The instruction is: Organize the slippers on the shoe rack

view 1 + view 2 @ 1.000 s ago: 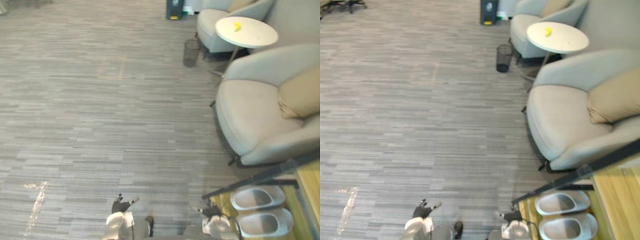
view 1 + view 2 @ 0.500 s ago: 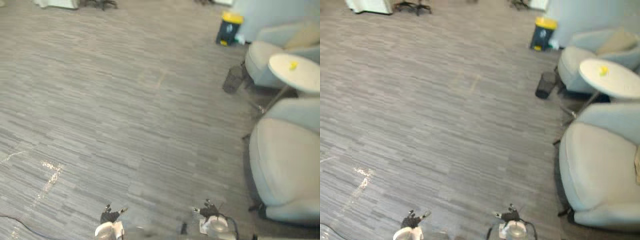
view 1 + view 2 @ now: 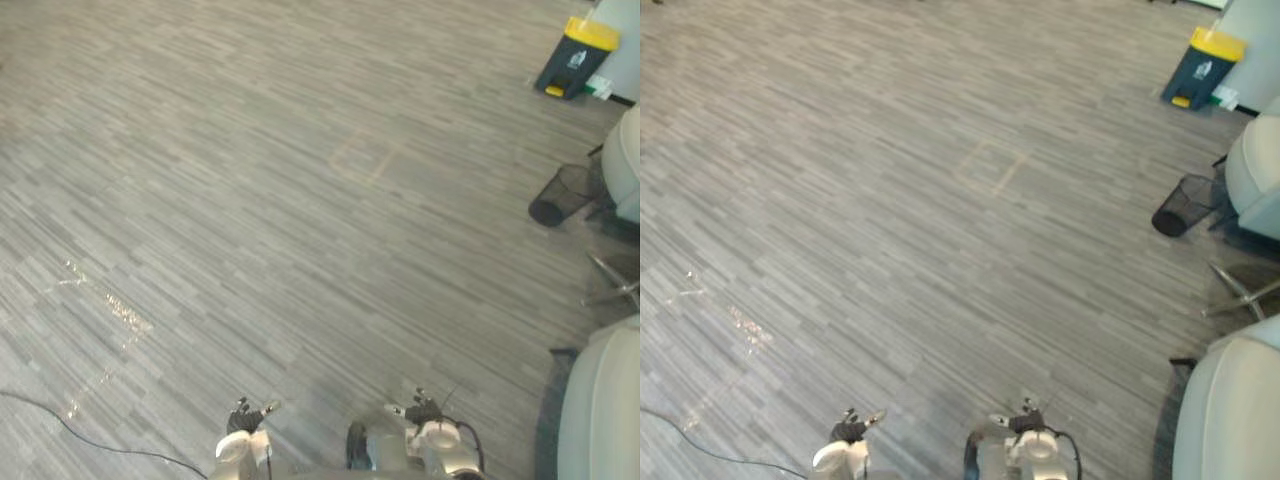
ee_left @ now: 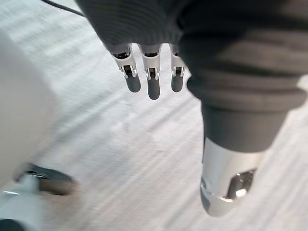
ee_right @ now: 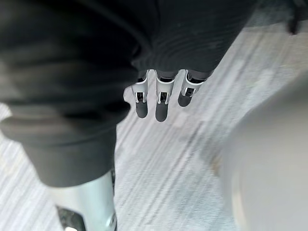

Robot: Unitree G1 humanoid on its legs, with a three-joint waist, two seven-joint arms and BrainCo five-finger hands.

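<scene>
An office lounge: grey striped carpet [image 3: 890, 220], pedal bin [image 3: 1200, 68], mesh wastebasket [image 3: 1178, 205], pale armchair [image 3: 1230, 420].

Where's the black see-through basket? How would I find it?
Look to the right edge of the grey striped floor, where the farther pale armchair stands. The basket sits on the floor just beside that chair. It is black, round and open-topped, unlike the dark bin with a yellow lid farther off.

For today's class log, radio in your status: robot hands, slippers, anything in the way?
Open and empty: left robot hand, right robot hand. No slipper in either. Ahead, grey floor; wastebasket and armchair off right.
</scene>
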